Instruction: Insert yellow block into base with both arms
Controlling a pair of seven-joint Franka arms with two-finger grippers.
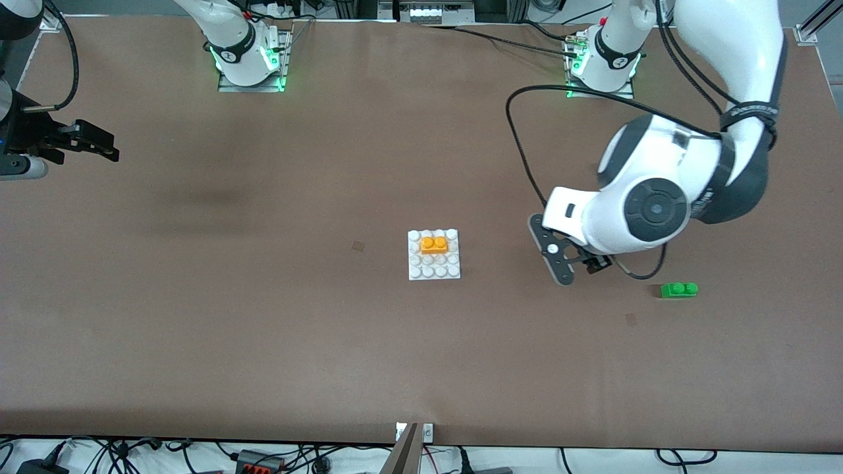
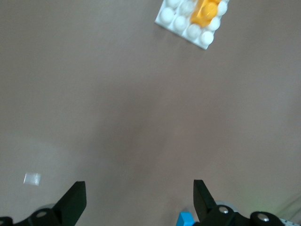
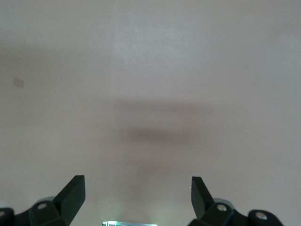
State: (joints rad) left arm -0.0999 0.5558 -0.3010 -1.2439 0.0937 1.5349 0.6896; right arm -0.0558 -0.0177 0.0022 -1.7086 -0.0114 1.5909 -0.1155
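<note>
The yellow block point(image 1: 434, 245) sits pressed onto the white base point(image 1: 433, 266) at mid-table, on the studs of the base's half that is farther from the front camera. Both also show in the left wrist view: the block point(image 2: 207, 12) and the base point(image 2: 181, 23). My left gripper point(image 1: 593, 263) hangs over bare table between the base and a green brick, toward the left arm's end. In its wrist view the left gripper point(image 2: 139, 200) is open and empty. My right gripper point(image 1: 92, 141) waits at the right arm's end of the table. Its wrist view shows the right gripper point(image 3: 138, 193) open and empty.
A green two-stud brick point(image 1: 679, 289) lies on the table beside the left arm's hand, nearer to the front camera. A blue brick corner point(image 2: 186, 220) shows beside one left finger; the arm hides it in the front view. Small tape marks point(image 1: 357, 245) dot the brown table.
</note>
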